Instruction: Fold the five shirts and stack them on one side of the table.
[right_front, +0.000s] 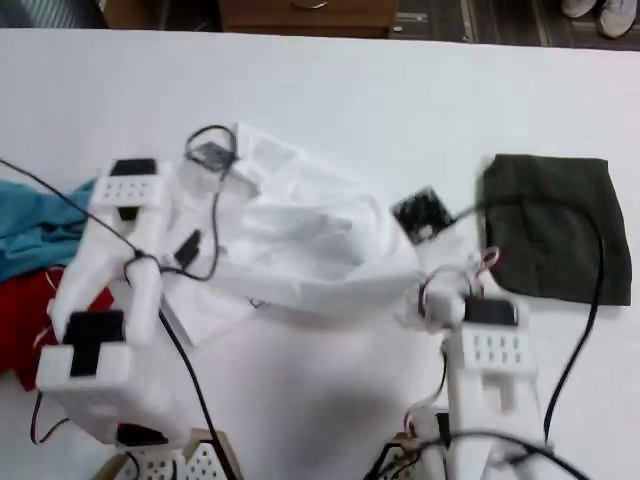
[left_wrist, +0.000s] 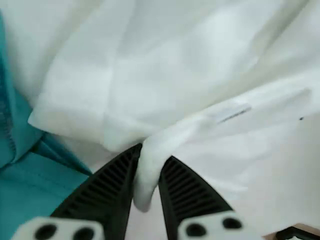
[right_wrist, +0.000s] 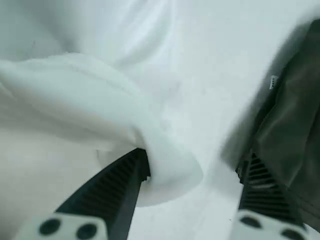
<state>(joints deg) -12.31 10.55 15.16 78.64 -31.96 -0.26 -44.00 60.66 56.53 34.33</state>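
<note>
Looking down on the white table (right_front: 400, 90), I had a white shirt (right_front: 300, 235) lying crumpled across the middle. Its long axis ran from the left arm's side to the right arm's side, slanting a little toward the robot at the right end. Each arm met one end of it, so neither was nearer overall.

The left gripper (left_wrist: 150, 157) was closed narrow, pinching a raised fold of white cloth between its two black fingers. Just beside that pinch lay a teal shirt (left_wrist: 30, 185), loose and unfolded, with a red shirt (right_front: 25, 320) heaped next to it at the table's left edge.

The right gripper (right_wrist: 195, 159) stood wide. A thick rolled lip of the white shirt sat against one finger, and the other finger lay apart from it, close to a dark green shirt (right_front: 555, 225). That dark shirt was already folded into a flat rectangle on the right side of the table.

The white shirt looked thin and soft, heavily creased, with layers overlapping.

I judged that the next move depended on the right fingers closing on that lip. The cloth lay toward the left-arm side of the gap, away from the dark shirt.
</note>
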